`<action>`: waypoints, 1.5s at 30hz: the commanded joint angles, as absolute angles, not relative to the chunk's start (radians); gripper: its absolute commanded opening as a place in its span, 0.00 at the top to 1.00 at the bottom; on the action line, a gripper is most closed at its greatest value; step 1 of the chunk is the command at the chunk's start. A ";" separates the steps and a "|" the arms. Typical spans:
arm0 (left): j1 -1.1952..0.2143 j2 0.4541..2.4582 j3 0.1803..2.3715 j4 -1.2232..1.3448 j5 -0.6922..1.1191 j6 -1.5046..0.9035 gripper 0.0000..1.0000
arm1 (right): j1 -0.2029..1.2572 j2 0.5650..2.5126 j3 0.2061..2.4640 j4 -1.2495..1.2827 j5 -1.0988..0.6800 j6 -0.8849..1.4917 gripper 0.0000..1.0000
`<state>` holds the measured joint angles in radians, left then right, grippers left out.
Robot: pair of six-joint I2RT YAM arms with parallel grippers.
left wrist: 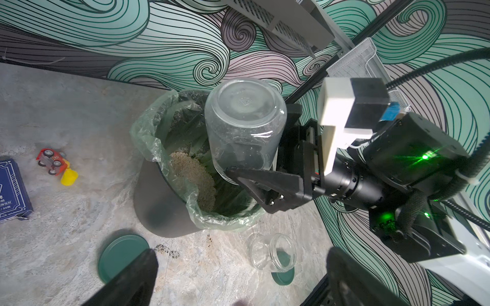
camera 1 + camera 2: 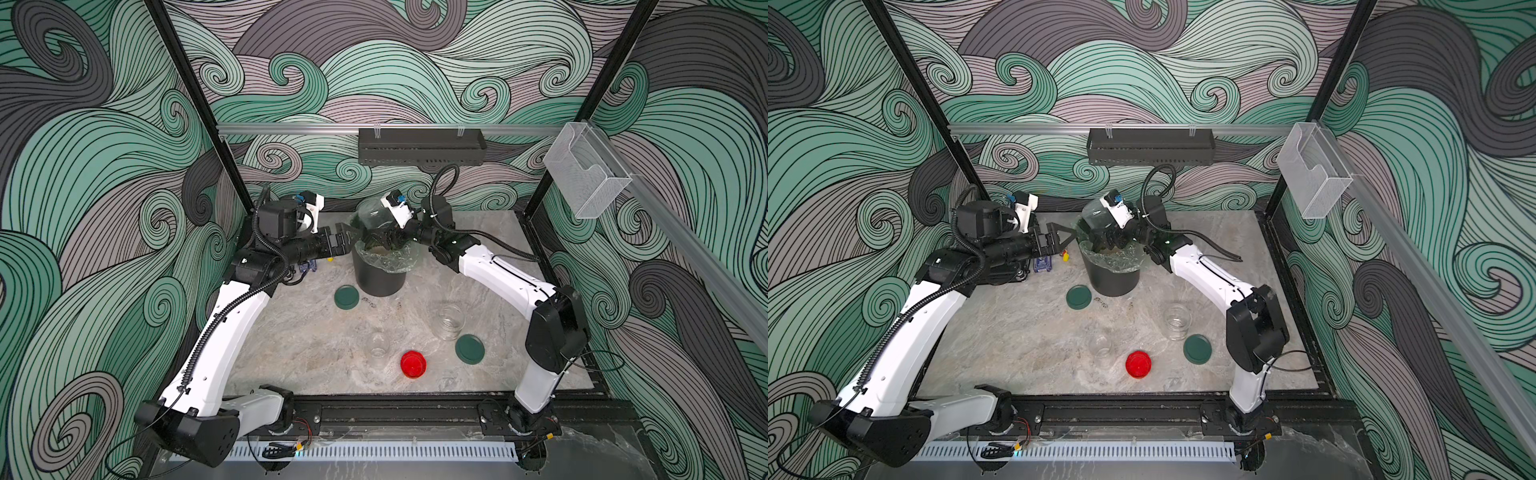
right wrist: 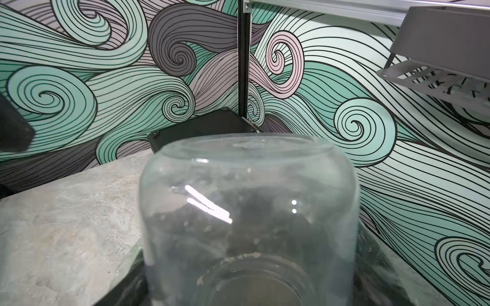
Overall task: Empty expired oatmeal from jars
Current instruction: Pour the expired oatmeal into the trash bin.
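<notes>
**Upturned jar clamped over the bin**

Nearest the robot's base, a red lid (image 2: 413, 364) lies on the table (image 2: 291, 332) beside a small jar (image 2: 378, 345), which is upright and open. Just past them are a green lid (image 2: 470, 348) and a wide jar (image 2: 449, 321), also open. Farther on, a second green lid (image 2: 346, 296) lies by the foot of the bin (image 2: 379, 278). Above its rim the right gripper (image 1: 249, 161) is clamped on the neck of the upturned jar (image 1: 245, 124), mouth down. The oatmeal (image 1: 193, 180) lies heaped in the liner below; a few flakes seem to cling inside the hazy glass. The left gripper (image 2: 351, 240) hovers just beside the jar, fingers spread, holding nothing
</notes>
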<state>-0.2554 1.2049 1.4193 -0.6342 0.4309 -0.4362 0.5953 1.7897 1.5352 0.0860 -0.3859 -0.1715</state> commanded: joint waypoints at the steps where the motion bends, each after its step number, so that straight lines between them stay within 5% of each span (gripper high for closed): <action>1: -0.247 1.203 1.444 -0.626 0.445 -0.432 0.01 | 0.582 1.736 1.604 0.197 -0.488 -0.083 0.73; 45: -0.245 1.206 1.479 -0.640 0.436 -0.411 0.01 | 0.599 1.686 1.539 0.157 -0.436 -0.196 0.74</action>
